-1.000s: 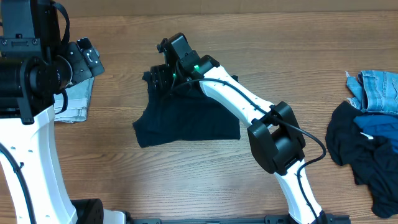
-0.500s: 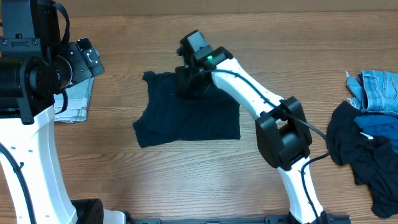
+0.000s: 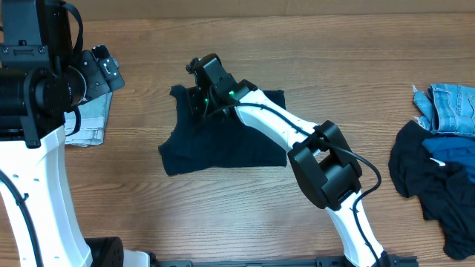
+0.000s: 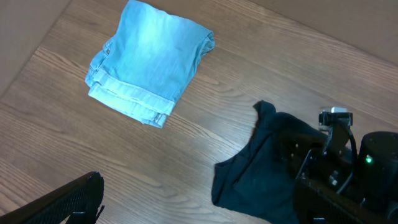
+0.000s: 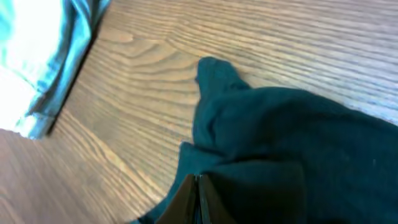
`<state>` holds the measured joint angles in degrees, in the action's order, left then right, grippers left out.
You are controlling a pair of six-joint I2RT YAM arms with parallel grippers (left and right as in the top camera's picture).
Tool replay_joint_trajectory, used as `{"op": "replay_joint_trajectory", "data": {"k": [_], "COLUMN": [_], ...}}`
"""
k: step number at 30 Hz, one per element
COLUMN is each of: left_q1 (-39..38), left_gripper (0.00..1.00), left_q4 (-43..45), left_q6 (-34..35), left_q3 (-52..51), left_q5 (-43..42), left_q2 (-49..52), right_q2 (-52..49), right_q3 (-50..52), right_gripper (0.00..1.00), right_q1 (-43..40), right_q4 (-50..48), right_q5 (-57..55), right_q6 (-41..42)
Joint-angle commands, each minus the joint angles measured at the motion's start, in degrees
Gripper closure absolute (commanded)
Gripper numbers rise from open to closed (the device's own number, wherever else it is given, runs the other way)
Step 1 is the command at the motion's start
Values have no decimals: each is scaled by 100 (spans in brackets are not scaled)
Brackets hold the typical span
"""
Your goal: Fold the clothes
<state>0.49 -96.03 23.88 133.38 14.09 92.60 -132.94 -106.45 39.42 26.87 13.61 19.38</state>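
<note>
Right gripper [image 3: 199, 95] pinches the upper-left corner of the dark garment [image 3: 230, 141], flat on the table [image 3: 349, 52] | left gripper [image 3: 104, 68] hangs well left of the garment by folded denim [image 4: 149, 59], open and empty | clothes pile [image 3: 438, 163] lies far right of the garment

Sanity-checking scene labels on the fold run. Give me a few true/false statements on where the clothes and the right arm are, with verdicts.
1. The right fingers are at the dark garment's upper-left part. True.
2. Folded denim lies on the left side. True.
3. The denim touches the dark garment. False: bare table lies between them.
4. A loose pile sits at the right edge. True.
5. The pile holds only dark clothes. False: it also has light-blue fabric at its far end.
</note>
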Motion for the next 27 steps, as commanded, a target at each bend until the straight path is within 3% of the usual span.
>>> {"op": "replay_joint_trajectory", "data": {"k": [1, 6, 10, 13, 18, 20, 25, 27], "left_q1": [24, 24, 24, 24, -7, -317, -1351, -1486], "left_gripper": [0, 0, 0, 0, 1, 17, 46, 54], "left_q4": [9, 9, 9, 79, 459, 426, 522, 719], "left_q6": [76, 76, 79, 98, -4, -726, -1045, -1064], "left_q3": [-15, -15, -15, -15, -15, -15, -15, -15], "left_q5": [-20, -20, -20, -330, -2017, -2243, -1016, -1073], "left_q2": [20, 20, 22, 24, 162, 485, 1961, 2662], "right_q2": [188, 634, 791, 789, 789, 789, 789, 789], "right_q3": [-787, -1482, -1458, -1021, 223, 605, 1285, 1628], "right_gripper": [94, 91, 96, 96, 96, 96, 96, 96], "right_q1": [-22, -369, -754, -929, -940, -957, -957, -960], "right_q4": [863, 3357, 4778, 5064, 4426, 4072, 3539, 3279], "right_q5": [105, -457, -455, -457, -459, -459, -813, -973], "right_q6": [-476, -468, -273, -245, -319, -463, -487, -485]}}
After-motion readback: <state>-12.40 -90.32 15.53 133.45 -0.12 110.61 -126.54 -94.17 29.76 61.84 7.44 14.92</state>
